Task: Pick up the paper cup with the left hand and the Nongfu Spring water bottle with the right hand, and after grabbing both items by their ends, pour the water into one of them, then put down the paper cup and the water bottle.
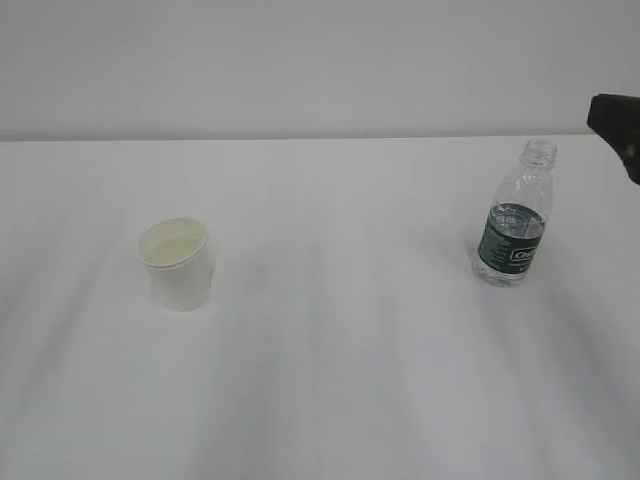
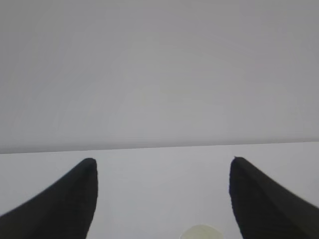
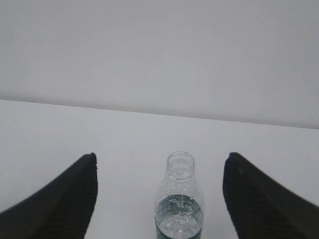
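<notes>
A white paper cup (image 1: 178, 264) stands upright on the left of the white table. The uncapped Nongfu Spring water bottle (image 1: 515, 219) with its dark green label stands upright on the right, partly filled with clear water (image 3: 178, 214). Only a black corner of the right hand (image 1: 618, 122) shows at the exterior view's right edge; the left hand is out of that view. In the left wrist view my left gripper (image 2: 162, 160) is open, the cup's rim (image 2: 201, 232) just showing below between the fingers. My right gripper (image 3: 160, 155) is open, with the bottle (image 3: 179, 199) between and beyond its fingers, untouched.
The white table (image 1: 340, 380) runs back to a plain grey wall (image 1: 300, 60). Nothing else stands between the cup and the bottle.
</notes>
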`<action>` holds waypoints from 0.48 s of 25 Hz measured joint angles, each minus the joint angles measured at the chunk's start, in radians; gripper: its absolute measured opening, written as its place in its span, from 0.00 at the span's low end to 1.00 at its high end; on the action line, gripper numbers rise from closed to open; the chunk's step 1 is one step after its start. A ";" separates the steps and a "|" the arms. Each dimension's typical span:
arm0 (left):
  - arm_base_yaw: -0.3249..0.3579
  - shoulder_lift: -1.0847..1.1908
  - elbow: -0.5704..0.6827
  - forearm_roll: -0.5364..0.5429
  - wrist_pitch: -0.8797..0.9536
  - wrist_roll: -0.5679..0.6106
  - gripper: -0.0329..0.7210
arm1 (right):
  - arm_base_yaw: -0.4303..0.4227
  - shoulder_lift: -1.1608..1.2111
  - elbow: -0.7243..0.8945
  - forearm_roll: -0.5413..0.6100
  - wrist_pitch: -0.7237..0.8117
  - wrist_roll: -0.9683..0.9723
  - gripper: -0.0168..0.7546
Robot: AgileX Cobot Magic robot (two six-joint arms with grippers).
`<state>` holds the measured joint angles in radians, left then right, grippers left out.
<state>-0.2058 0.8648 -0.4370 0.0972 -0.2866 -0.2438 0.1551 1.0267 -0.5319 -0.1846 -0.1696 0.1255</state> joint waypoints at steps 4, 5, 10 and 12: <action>0.000 -0.114 0.000 0.000 0.129 0.000 0.83 | 0.000 -0.074 0.000 -0.005 0.103 0.000 0.78; 0.000 -0.135 0.000 0.000 0.158 0.000 0.83 | 0.000 -0.088 0.000 -0.009 0.127 0.000 0.78; 0.000 -0.194 0.000 0.000 0.247 0.000 0.82 | 0.000 -0.151 0.000 -0.012 0.215 -0.002 0.78; 0.000 -0.213 0.000 0.000 0.271 0.000 0.82 | 0.000 -0.188 0.000 -0.013 0.250 -0.002 0.78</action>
<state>-0.2058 0.6519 -0.4370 0.0972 -0.0160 -0.2438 0.1551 0.8391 -0.5319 -0.1978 0.0804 0.1239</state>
